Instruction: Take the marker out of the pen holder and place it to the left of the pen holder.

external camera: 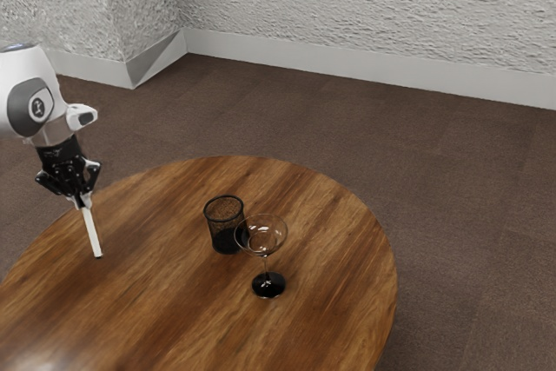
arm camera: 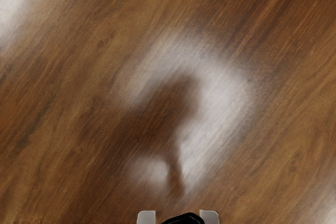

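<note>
The jaws hold the marker [external camera: 92,232] by its upper end, at the left of the exterior frame, pinched from both sides. That high grip leaves most of its length hanging below, nearly upright with a slight tilt, probably because it was meant to be drawn out of the holder [external camera: 214,230]. The holder stands on the table [external camera: 174,301] near mid-frame, beside the glass [external camera: 268,285]. Laying the marker flat likely needs a wrist tilt, lest it roll.
</note>
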Available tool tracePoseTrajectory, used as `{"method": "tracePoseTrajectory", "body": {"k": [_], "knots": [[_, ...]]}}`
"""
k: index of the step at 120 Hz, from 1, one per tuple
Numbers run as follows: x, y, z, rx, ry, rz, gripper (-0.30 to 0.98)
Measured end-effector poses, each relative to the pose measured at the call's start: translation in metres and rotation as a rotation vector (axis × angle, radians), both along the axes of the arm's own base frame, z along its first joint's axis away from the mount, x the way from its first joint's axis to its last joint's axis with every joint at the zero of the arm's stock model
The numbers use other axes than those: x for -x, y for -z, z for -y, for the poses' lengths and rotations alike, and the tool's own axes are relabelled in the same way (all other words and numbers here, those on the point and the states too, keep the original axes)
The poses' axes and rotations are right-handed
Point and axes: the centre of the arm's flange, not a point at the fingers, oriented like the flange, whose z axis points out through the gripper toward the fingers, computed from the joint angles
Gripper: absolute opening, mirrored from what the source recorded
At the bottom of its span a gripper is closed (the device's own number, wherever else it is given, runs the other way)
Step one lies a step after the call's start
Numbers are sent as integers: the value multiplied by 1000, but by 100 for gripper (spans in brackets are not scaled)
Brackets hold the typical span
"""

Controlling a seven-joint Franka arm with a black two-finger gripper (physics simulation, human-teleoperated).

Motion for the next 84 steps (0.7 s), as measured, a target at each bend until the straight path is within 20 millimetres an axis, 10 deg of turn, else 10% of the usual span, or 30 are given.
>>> {"method": "tracePoseTrajectory", "body": {"k": [29, 52, 69, 84], "knots": [[69, 27, -66, 126, -264, -161, -10], [102, 34, -77, 228, -380, -287, 32], [91, 30, -52, 238, -347, -329, 50], [51, 27, 29, 209, -175, -366, 58]]}}
